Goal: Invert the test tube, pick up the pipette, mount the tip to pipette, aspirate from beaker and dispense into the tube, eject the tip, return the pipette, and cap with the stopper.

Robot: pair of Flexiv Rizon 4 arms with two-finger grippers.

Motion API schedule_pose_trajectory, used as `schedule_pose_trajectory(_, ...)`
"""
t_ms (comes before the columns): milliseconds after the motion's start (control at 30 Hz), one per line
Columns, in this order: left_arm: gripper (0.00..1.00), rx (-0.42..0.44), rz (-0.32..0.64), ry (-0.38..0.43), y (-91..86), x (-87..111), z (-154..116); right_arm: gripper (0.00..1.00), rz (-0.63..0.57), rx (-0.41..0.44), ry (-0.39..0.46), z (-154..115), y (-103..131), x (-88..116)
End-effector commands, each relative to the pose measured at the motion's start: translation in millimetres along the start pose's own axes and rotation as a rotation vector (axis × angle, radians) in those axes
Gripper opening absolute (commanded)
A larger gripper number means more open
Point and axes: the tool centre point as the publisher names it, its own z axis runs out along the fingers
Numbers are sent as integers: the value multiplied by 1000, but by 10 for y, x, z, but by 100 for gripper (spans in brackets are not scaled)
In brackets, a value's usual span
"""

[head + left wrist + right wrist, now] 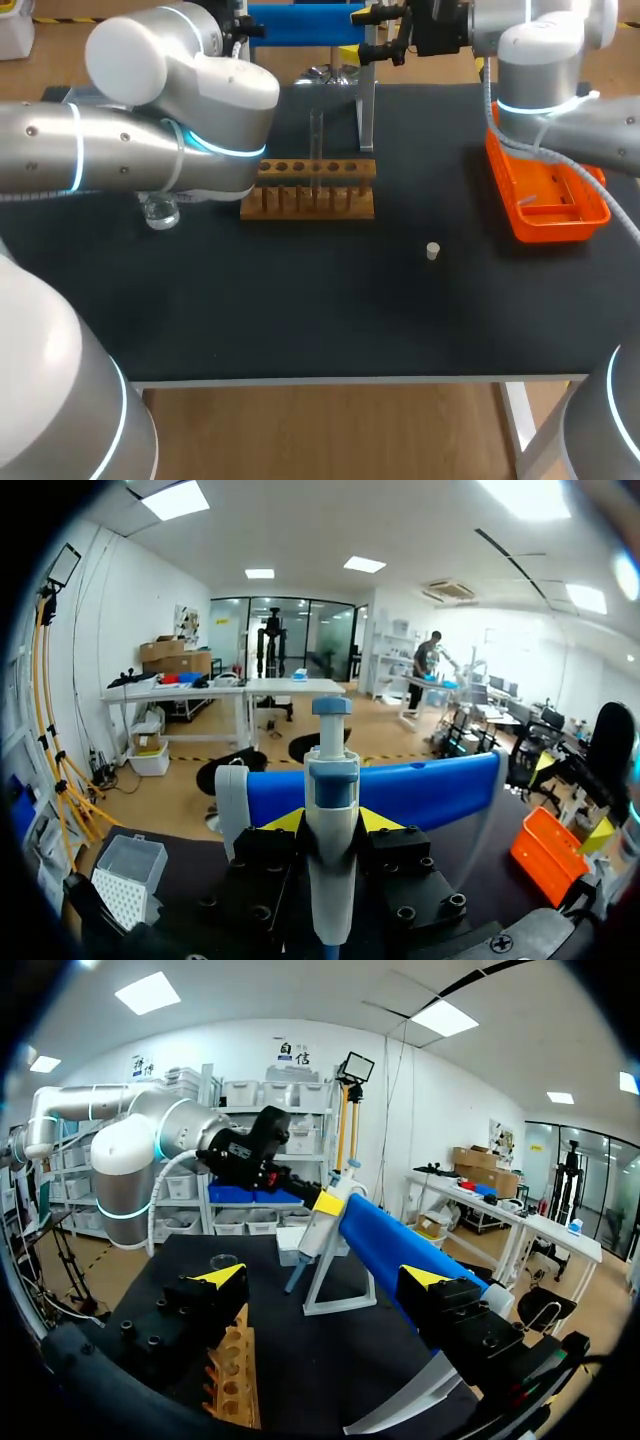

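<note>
Head view: test tube (pixel 316 150) standing in wooden rack (pixel 310 203). Beaker (pixel 160 211) just beside left arm (pixel 120 150). Stopper (pixel 432 251) alone on black table (pixel 300 310), well apart from both arms. Orange tray (pixel 545 205) below right arm (pixel 560 90).

Left wrist view: left gripper (pixel 332 820) pinching pipette (pixel 332 870), which is upright between the yellow tips. Tip box (pixel 130 875) off to one side.

Right wrist view: right gripper (pixel 328 1278) spread wide, holding nothing. Pipette ahead of it at white stand (pixel 340 1300), well apart.

The rack (pixel 308 203) stands between beaker (pixel 160 212) and tray (pixel 555 228).
</note>
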Motion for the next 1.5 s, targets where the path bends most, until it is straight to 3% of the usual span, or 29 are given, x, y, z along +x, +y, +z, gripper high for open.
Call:
schedule_pose_trajectory(33, 0, -22, 1, -9, -23, 4, 44, 100, 0, 2, -1, -5, 4, 4)
schedule_pose_trajectory(1500, 0, -118, -25, -33, 94, -98, 264, 100, 0, 2, -1, -5, 4, 4)
